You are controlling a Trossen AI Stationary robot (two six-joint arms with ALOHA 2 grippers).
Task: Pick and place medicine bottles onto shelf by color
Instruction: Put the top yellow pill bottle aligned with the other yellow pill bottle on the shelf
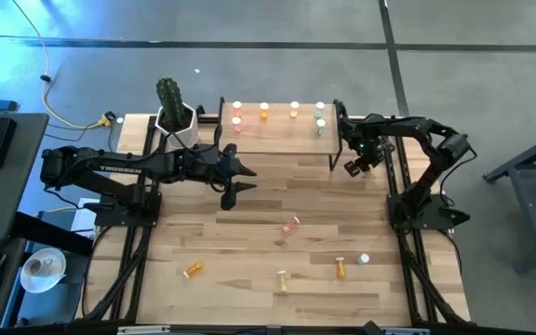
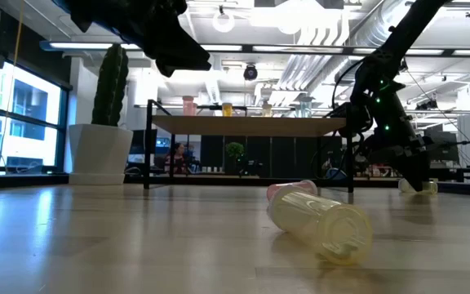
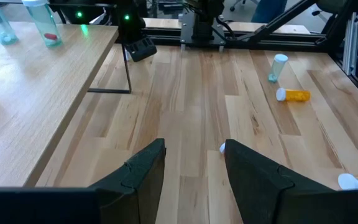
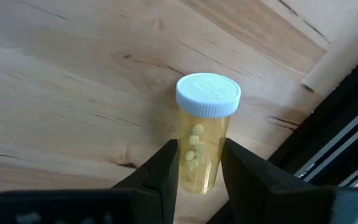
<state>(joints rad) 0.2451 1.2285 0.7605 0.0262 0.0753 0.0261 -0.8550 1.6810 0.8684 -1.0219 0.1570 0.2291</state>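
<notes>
We see the right gripper (image 1: 355, 167) off the shelf's (image 1: 277, 140) right front corner, low near the tabletop (image 1: 249, 242). In its wrist view the fingers (image 4: 166, 168) sit close on both sides of a yellow bottle (image 4: 204, 140), white cap toward the camera; they look closed on its body, so we call it held. Left gripper (image 1: 234, 179) hovers mid-table in front of the shelf, fingers (image 3: 145, 171) apart with nothing between, just bare wood below.

Shelf already carries bottles along its back edge: pink-red ones (image 1: 236, 118) at the left, then orange (image 1: 264, 111), yellow (image 1: 294, 111), pale green (image 1: 320, 115) at the right. Loose bottles lie on the tabletop well apart: a pink one (image 1: 292, 223) centre, orange ones (image 1: 192, 270) front left and (image 1: 341, 268) front right, a yellow one (image 1: 282, 277) front middle, and a capped one (image 1: 364, 259) near the right orange. Cactus pot (image 1: 175, 121) stands by the shelf's left end.

Risks, our judgement: the grip sits low on the body, away from the cap, so the bottle may tilt or slip on the lift. The shelf edge and its black leg are just beside the right gripper, so a clipped edge could knock the bottle loose. The yellow slot has neighbours close on both sides, so a sloppy set-down could topple them or land it in the wrong colour group
</notes>
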